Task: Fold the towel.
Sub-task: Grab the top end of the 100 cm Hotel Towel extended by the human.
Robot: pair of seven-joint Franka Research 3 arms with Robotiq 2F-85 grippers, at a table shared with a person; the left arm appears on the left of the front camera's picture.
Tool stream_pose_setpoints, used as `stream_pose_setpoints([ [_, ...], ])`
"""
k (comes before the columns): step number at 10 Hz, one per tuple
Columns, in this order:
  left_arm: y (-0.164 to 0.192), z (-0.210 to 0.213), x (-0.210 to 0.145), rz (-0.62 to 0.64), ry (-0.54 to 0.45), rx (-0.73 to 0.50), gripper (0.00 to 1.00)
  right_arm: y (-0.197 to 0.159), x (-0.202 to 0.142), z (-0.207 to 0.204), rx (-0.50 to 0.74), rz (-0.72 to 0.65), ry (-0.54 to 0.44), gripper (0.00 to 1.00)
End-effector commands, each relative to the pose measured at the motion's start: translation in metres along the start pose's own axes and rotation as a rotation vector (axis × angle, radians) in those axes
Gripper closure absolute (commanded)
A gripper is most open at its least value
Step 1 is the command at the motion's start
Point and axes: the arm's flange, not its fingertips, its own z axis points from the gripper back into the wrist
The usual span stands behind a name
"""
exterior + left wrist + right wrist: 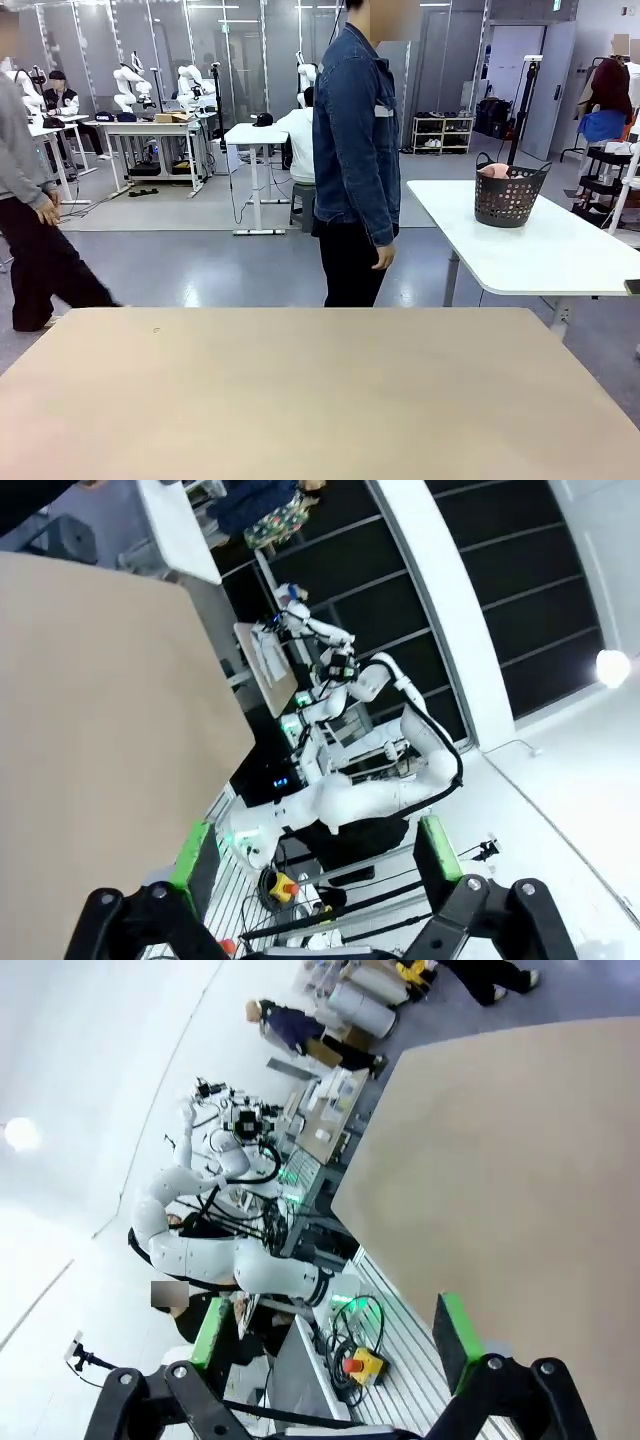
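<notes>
Pale salmon-pink, the towel [495, 171] sits bunched inside a dark grey basket [510, 203] at the right of the front frame, with just its top showing above the rim. The basket stands on a white counter [545, 255] that runs to the right edge, well apart from the beige counter [320, 400] spanning the lower half of the frame.

A person in a denim jacket [355, 130] stands at the beige counter's far edge, in the middle of the frame and turned side-on. One hand [383, 258] hangs by the hip, touching neither counter. A second person [25, 200], in a grey top and dark trousers, is on the floor at the far left edge.

In the left wrist frame the left jaws stand released. Their green pads [196, 855] are set wide apart near the bottom edge and grasp nothing. The beige counter lies in the upper left of that frame.

In the right wrist frame the right jaws are spread just as wide, their green pads [455, 1330] also near the bottom edge and grasping nothing. The beige counter takes up the right side of that frame.
</notes>
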Motion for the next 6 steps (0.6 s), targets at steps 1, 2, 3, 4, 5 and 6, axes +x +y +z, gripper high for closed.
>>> stream_pose_setpoints([
  [1, 0.002, -0.009, 0.018, 0.032, 0.019, 0.093, 0.00, -0.009, 0.009, -0.005, -0.015, 0.023, 0.008, 0.00],
  [2, 0.000, 0.000, 0.000, 0.000, 0.000, 0.000, 0.00, 0.000, 0.000, 0.000, 0.000, 0.000, 0.000, 0.00],
  [3, 0.000, 0.000, 0.000, 0.000, 0.000, 0.000, 0.00, 0.000, 0.000, 0.000, 0.000, 0.000, 0.000, 0.00],
  [4, 0.000, 0.000, 0.000, 0.000, 0.000, 0.000, 0.00, 0.000, 0.000, 0.000, 0.000, 0.000, 0.000, 0.00],
  [5, 0.000, 0.000, 0.000, 0.000, 0.000, 0.000, 0.00, 0.000, 0.000, 0.000, 0.000, 0.000, 0.000, 0.00],
  [6, 0.000, 0.000, 0.000, 0.000, 0.000, 0.000, 0.00, 0.000, 0.000, 0.000, 0.000, 0.000, 0.000, 0.00],
])
